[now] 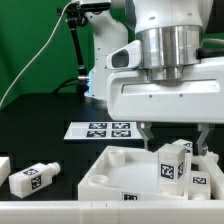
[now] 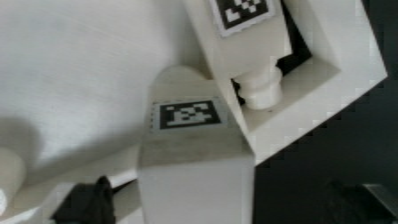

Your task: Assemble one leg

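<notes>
A white leg (image 1: 175,162) with black-and-white tags stands upright at a corner of the large white tray-like piece (image 1: 112,165). My gripper (image 1: 180,141) hangs just above it, one finger on each side, with the jaws wide apart. In the wrist view the leg (image 2: 189,150) runs between the fingers, and its narrower stub end (image 2: 260,90) meets the tray-like piece's corner rim (image 2: 306,100). My gripper (image 2: 222,205) is open. The dark finger (image 2: 89,200) sits close beside the leg, and the other finger stands well clear of it.
A second leg (image 1: 32,178) lies on the black table at the exterior view's left, and a third (image 1: 3,165) is cut off by the edge. Another tagged white part (image 1: 198,182) lies by the standing leg. The marker board (image 1: 103,129) lies behind the tray-like piece.
</notes>
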Controlling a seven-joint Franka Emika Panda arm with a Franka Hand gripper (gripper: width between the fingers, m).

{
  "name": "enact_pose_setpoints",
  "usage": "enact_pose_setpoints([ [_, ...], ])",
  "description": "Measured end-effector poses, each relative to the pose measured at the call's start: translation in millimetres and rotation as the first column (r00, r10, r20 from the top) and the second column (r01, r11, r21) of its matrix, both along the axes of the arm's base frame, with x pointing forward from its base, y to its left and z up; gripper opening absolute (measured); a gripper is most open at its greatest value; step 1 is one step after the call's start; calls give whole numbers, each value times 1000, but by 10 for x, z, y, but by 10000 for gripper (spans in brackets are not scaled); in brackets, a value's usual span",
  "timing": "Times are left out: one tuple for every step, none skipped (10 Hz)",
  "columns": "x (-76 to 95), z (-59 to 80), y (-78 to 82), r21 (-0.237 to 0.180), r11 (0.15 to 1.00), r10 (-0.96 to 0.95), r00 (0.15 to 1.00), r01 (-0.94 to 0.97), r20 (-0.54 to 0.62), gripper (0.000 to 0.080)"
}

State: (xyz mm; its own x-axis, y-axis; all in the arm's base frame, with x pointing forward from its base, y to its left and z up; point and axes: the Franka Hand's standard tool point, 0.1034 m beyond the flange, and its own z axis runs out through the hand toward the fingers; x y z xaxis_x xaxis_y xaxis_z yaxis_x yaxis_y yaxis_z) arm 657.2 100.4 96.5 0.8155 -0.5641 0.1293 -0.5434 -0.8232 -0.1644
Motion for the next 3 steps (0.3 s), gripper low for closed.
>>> enact_pose_setpoints([
  [14, 60, 9, 3, 1000, 1, 1000, -1, 6, 622],
  [8, 30, 5, 1, 1000, 1, 1000, -1, 4, 641],
  [5, 21, 4, 1, 1000, 1, 1000, -1, 3, 648],
])
